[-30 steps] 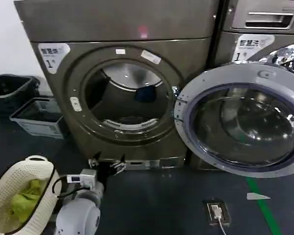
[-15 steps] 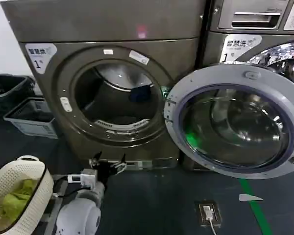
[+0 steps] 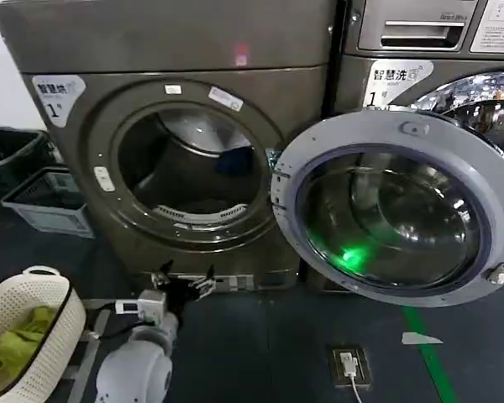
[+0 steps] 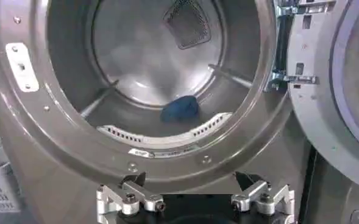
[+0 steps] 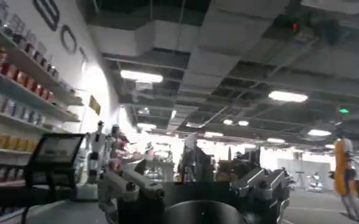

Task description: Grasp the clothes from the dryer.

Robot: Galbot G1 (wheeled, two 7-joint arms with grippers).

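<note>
Dryer (image 3: 176, 109) and its open door (image 3: 386, 210) sit further left in the head view than a second ago; left gripper (image 3: 183, 284) keeps low before the porthole, jaws spread wide, holding nothing. Approach step: next it likely must lift and reach into the drum. Blue cloth (image 4: 180, 109) lies on the drum floor, well beyond the gripper. Right gripper (image 5: 194, 189) faces the room, open, empty.

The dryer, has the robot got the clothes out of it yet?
Not yet. The dryer has its door swung wide open, so the way in is ready. The left gripper is open and empty, low in front of the porthole, pointing inside. A blue piece of clothing lies at the bottom of the drum. Reaching in, grabbing it and pulling it out are left. The right gripper points away, open.
</note>
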